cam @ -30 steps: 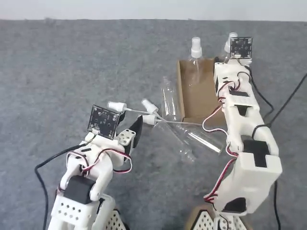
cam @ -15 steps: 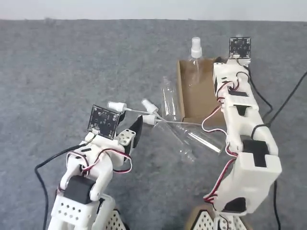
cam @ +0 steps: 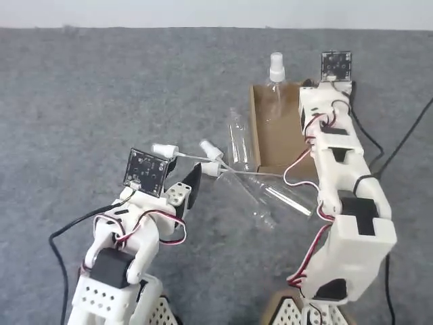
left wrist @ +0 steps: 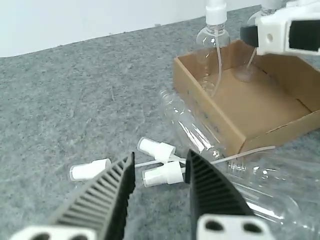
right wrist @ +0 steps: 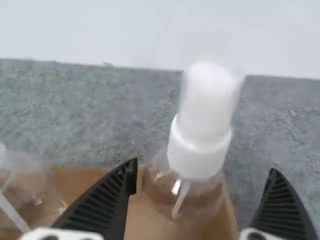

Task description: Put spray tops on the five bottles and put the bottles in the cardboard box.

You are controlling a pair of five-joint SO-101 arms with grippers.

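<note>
Three loose white spray tops (left wrist: 164, 176) (cam: 164, 149) lie on the grey mat just ahead of my open left gripper (left wrist: 159, 172) (cam: 191, 181), which holds nothing. Clear uncapped bottles (cam: 238, 142) (cam: 252, 196) lie on their sides between the tops and the cardboard box (cam: 256, 128). A capped bottle (cam: 276, 76) stands in the box's far left corner. In the right wrist view a second capped bottle (right wrist: 200, 135) stands in the box between the spread fingers of my open right gripper (right wrist: 201, 171), apart from both fingers.
My right arm (cam: 335, 142) stretches along the box's right side, its wrist over the far right corner. The box floor (left wrist: 255, 102) in front of the standing bottles is bare. Grey mat (cam: 101, 88) spreads wide to the left.
The right wrist has shifted slightly to the left, and its camera now hides the second bottle's top in the high view. The left arm has not moved.
</note>
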